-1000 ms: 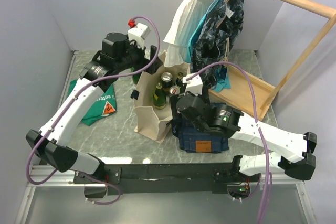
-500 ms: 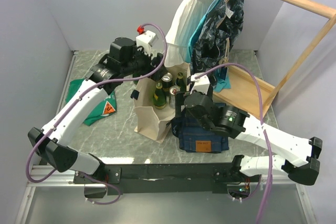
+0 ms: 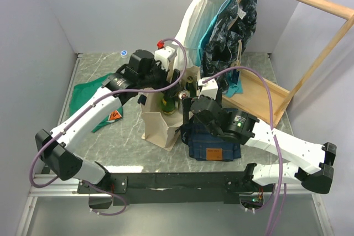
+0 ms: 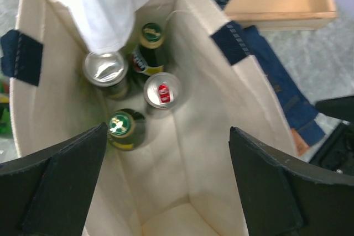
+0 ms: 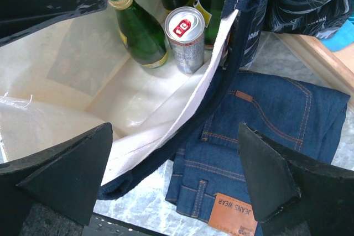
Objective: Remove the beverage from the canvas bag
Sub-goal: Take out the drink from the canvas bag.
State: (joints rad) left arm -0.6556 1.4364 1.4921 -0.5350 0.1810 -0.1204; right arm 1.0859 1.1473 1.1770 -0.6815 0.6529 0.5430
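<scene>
The canvas bag [image 3: 159,128] stands upright and open-mouthed, and inside it, grouped at its far end, are a silver can [image 4: 161,91], a second can [image 4: 105,69], a green bottle [image 4: 121,124] and a gold-capped bottle [image 4: 150,34], all upright. The left gripper [image 4: 167,131] hangs over the bag's mouth, jaws wide apart and holding nothing. The right gripper [image 5: 174,131] sits above the bag's rim on the side touching the folded jeans [image 5: 260,120], jaws likewise wide apart, with the rim and its navy strap [image 5: 243,20] running between the fingers.
</scene>
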